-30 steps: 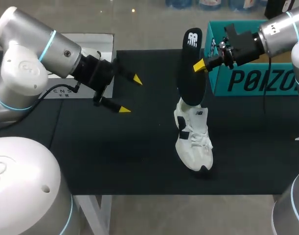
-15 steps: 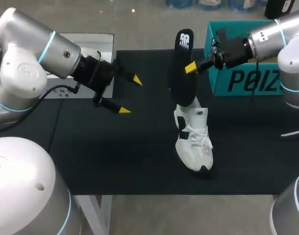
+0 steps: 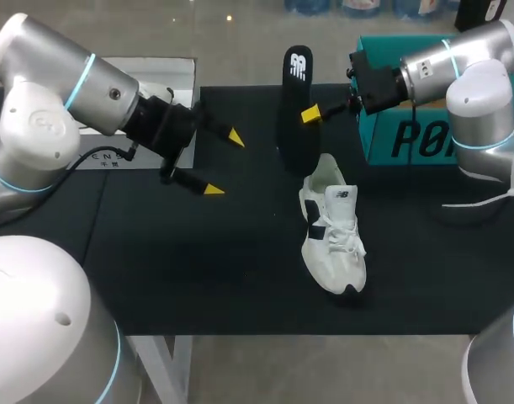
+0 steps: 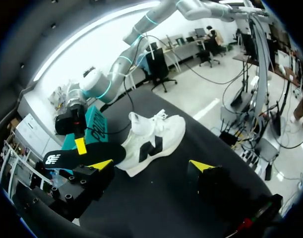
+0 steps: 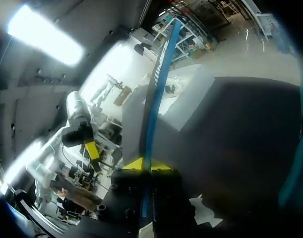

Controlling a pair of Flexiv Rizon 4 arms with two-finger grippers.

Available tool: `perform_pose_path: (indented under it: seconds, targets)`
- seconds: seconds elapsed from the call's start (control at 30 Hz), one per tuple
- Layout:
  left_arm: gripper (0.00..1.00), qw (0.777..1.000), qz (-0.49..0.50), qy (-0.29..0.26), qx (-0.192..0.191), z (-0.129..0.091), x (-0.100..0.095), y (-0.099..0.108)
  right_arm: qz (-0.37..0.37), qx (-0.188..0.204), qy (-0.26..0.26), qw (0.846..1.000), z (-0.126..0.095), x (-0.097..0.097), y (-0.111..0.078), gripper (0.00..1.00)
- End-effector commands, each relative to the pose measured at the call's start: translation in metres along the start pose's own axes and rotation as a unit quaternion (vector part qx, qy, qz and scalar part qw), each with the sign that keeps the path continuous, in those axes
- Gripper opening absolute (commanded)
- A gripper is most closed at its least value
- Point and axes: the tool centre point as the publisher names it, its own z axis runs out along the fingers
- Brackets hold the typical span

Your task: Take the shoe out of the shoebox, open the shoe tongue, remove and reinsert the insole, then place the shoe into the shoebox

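A white shoe (image 3: 332, 227) with dark side patches lies on the black table mat, toe toward the front edge; it also shows ahead of the left fingers as the shoe (image 4: 151, 141). A black insole (image 3: 295, 109) hangs upright in the air just behind the shoe's heel, clear of the shoe. My right gripper (image 3: 312, 114) is shut on the insole near its middle; in the right wrist view the insole (image 5: 158, 84) shows edge-on between the yellow tips of that gripper (image 5: 146, 165). My left gripper (image 3: 223, 162) hovers open over the mat's left half, empty, seen too as (image 4: 151, 166).
The teal shoebox (image 3: 425, 135) stands at the back right of the mat, behind my right arm. A white box (image 3: 147, 109) lies at the back left under my left arm. Bare black mat (image 3: 206, 269) stretches between the left gripper and the shoe.
My right gripper has carried the insole up and to the left, out of the shoe's opening; its lower end now hangs free behind the heel. The left arm and shoe have stayed put.
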Motion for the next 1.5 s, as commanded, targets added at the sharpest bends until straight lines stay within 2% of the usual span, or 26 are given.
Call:
perform_pose_path:
  seconds: [0.03, 0.3, 0.77, 0.97, 1.17, 1.5]
  targets:
    - [1.00, 1.000, 0.000, 0.001, -0.001, 0.000, 0.000, 0.000, 0.002, 0.003, 0.015, 1.000, -0.005, -0.020, 0.006, 0.00]
    - [1.00, 1.000, 0.000, 0.001, -0.001, 0.000, 0.000, 0.000, 0.004, -0.016, 0.016, 1.000, -0.014, -0.030, 0.001, 0.00]
    - [1.00, 1.000, 0.000, 0.001, -0.001, 0.000, 0.000, 0.000, 0.017, -0.028, 0.017, 0.999, -0.012, -0.020, -0.040, 0.00]
    - [1.00, 1.000, 0.000, 0.001, -0.001, 0.000, 0.000, 0.000, 0.024, -0.033, 0.016, 0.999, -0.010, -0.020, -0.052, 0.00]
    - [1.00, 1.000, 0.000, 0.001, -0.001, 0.000, 0.000, 0.000, 0.025, -0.032, 0.011, 0.999, -0.007, -0.017, -0.053, 0.00]
    - [1.00, 1.000, 0.000, 0.001, -0.001, 0.000, 0.000, 0.000, 0.009, -0.034, 0.008, 0.999, -0.010, -0.011, -0.036, 0.00]
